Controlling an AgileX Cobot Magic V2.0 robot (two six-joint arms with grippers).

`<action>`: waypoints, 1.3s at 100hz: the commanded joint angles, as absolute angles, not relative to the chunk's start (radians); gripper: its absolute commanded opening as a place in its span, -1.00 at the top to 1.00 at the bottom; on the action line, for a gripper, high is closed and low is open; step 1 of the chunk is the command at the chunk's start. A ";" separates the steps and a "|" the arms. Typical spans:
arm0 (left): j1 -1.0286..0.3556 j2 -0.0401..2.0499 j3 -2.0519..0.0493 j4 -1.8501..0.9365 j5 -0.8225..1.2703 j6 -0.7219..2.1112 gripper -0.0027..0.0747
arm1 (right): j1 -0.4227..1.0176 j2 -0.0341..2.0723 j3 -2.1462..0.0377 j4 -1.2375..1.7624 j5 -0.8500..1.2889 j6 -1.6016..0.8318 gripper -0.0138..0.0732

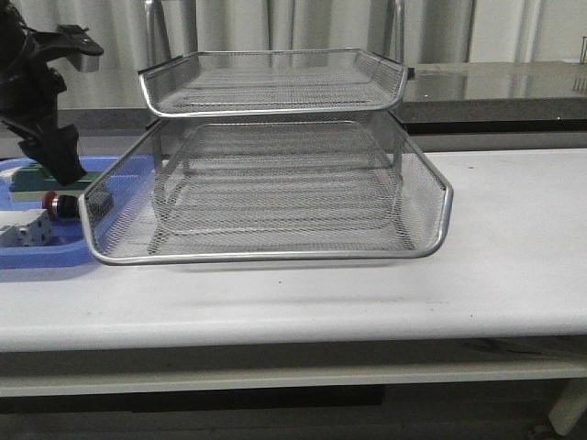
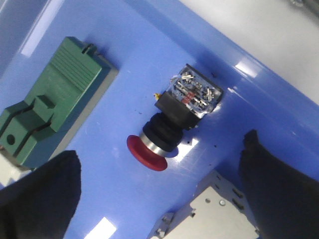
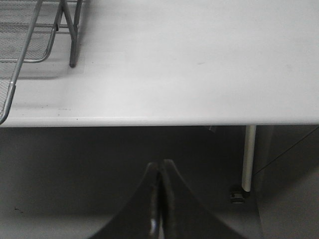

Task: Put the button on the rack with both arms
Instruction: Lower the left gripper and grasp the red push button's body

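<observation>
My left gripper (image 2: 159,194) above the flat blue plastic tray (image 2: 149,55).
I see its fingers spread wide astride the red-headed push-button (image 2: 172,127) lying in that tray; right gripper (image 3: 159,199) pressed closed, beyond the tray-side silver wire-mesh rack (image 1: 275,183).

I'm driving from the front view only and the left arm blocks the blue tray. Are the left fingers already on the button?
Observer: No. In the left wrist view the left gripper is open, and the button lies on its side between the fingers, untouched.
Operator: What sits next to it?
Observer: A green block lies apart on one side, and a white boxy part on the other, all on the blue tray.
Operator: And the right arm?
Observer: The right gripper is shut, out past the table edge, off the rack.
</observation>
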State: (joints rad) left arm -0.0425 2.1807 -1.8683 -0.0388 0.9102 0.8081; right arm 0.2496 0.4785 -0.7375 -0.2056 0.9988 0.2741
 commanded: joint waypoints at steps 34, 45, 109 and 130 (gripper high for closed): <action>-0.048 2.175 -1.908 -0.079 0.809 0.875 -0.67 | 0.245 0.484 -0.770 -0.234 0.942 0.272 0.84; -0.048 2.180 -1.908 -0.079 0.803 0.900 -0.67 | 0.245 0.484 -0.770 -0.234 0.942 0.272 0.84; -0.048 2.237 -1.909 -0.078 0.756 0.922 -0.67 | 0.245 0.484 -0.770 -0.234 0.942 0.272 0.84; -0.048 2.237 -1.909 -0.078 0.756 0.922 -0.67 | 0.245 0.484 -0.770 -0.234 0.942 0.272 0.84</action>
State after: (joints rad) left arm -0.0425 2.2965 -1.8784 -0.0661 0.7975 0.9213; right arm 0.2496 0.4785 -0.7375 -0.2056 0.9988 0.2741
